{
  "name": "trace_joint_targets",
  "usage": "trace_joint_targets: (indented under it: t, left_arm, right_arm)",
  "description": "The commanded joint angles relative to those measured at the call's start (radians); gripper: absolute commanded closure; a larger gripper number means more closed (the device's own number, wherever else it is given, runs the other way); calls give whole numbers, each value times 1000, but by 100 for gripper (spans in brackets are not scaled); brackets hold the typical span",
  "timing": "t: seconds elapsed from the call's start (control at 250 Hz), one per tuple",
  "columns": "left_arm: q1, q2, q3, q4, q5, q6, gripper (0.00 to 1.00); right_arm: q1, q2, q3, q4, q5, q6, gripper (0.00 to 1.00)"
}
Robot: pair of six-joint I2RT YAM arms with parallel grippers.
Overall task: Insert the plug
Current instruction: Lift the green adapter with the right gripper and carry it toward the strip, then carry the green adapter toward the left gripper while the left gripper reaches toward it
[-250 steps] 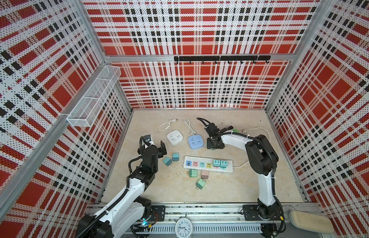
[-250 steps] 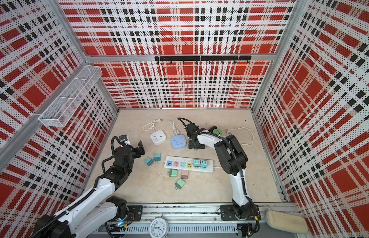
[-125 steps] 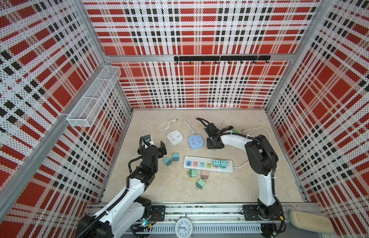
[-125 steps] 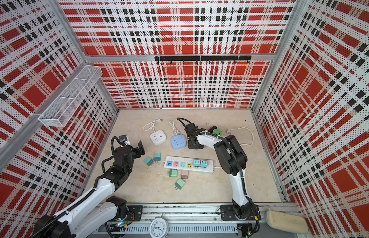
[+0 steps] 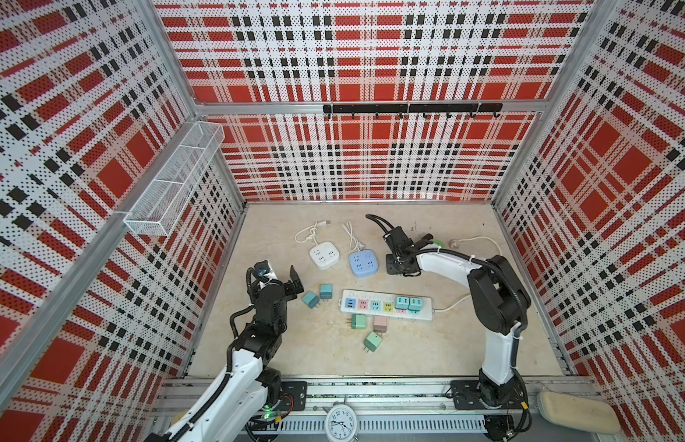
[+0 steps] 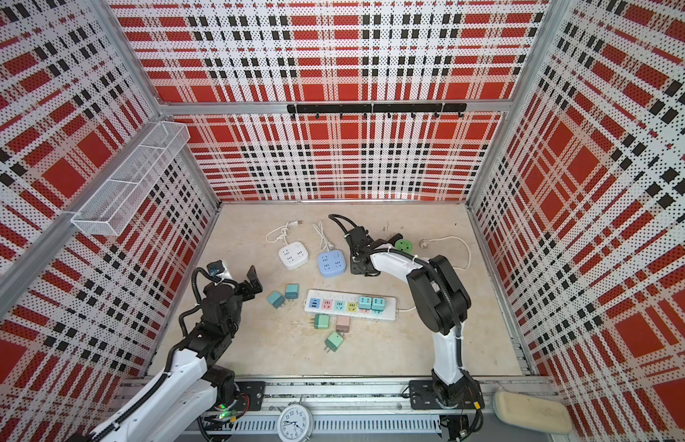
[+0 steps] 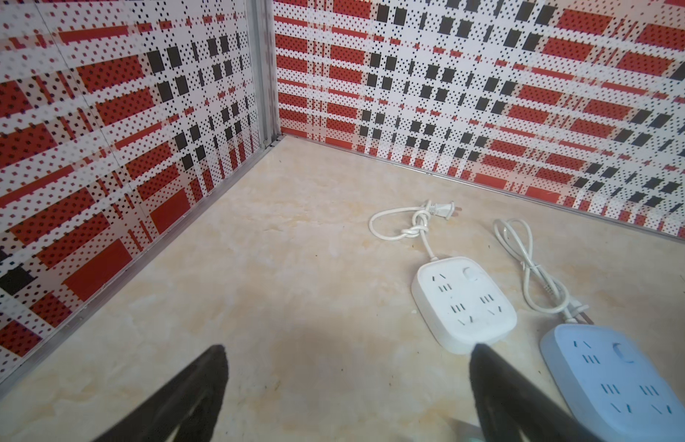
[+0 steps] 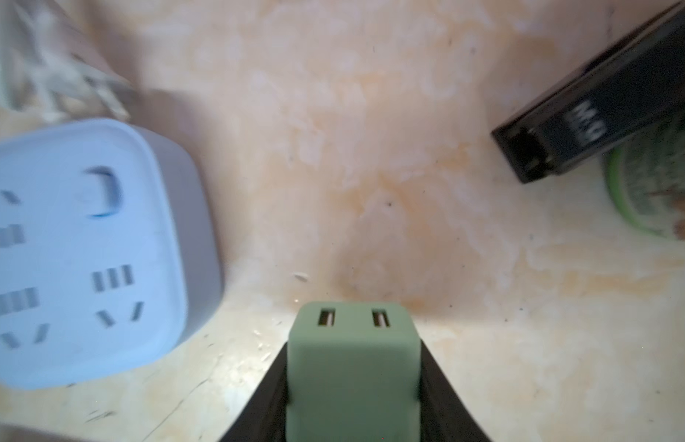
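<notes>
In the right wrist view a green plug [image 8: 352,367] with two slots on its end face sits between the black fingers of my right gripper [image 8: 352,346], which is shut on it just above the floor. Both top views show that gripper [image 5: 398,266] [image 6: 362,266] low beside the blue cube socket [image 5: 363,264] [image 6: 332,264] [image 8: 84,248], with the plug hidden under it. The white power strip [image 5: 386,305] [image 6: 350,305] lies mid-floor with two teal plugs [image 5: 407,303] in it. My left gripper [image 5: 293,281] [image 6: 253,281] [image 7: 348,346] hangs open and empty at the left.
A white cube socket [image 5: 324,256] [image 7: 463,302] with a knotted cord lies left of the blue one. Loose teal [image 5: 310,298], green [image 5: 358,321] and pink [image 5: 379,324] plugs lie around the strip. A green round item [image 5: 434,242] [image 8: 646,183] and a black block [image 8: 601,103] sit behind the right gripper.
My right gripper's jaws have come together on the green plug while staying in about the same spot. The left arm has moved a little to the left and toward the front.
</notes>
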Motion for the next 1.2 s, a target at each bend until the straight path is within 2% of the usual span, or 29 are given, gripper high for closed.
trace_joint_targets:
  t: [0.0, 0.384, 0.548, 0.68, 0.772, 0.848, 0.956, 1.073, 1.197]
  left_arm:
    - [8, -13, -11, 24, 22, -20, 1]
    - [21, -10, -13, 31, 47, -19, 0]
    - [28, -20, -19, 39, 82, -13, 2]
    - [30, -10, -16, 46, 97, -9, 2]
    - [30, -6, -24, 78, 135, -4, 0]
    - [29, 12, -22, 98, 189, 20, 1]
    - [24, 48, 16, 91, 288, 14, 10]
    - [-8, 77, 123, -12, 349, 25, 17]
    - [-151, 99, 244, -123, 362, 59, 19]
  right_arm:
    - [8, -132, -41, 152, 31, -76, 79]
    - [8, -569, -494, 671, 29, -359, 87]
    - [8, -696, -663, 834, -33, -457, 90]
    - [8, -779, -796, 940, -146, -517, 93]
    - [7, -836, -874, 1015, -170, -568, 94]
    - [8, -878, -912, 1059, -143, -582, 95]
    - [8, -909, -940, 1086, -147, -583, 99]
    - [8, -897, -950, 1108, -226, -606, 100]
    - [8, -868, -951, 1138, -296, -603, 100]
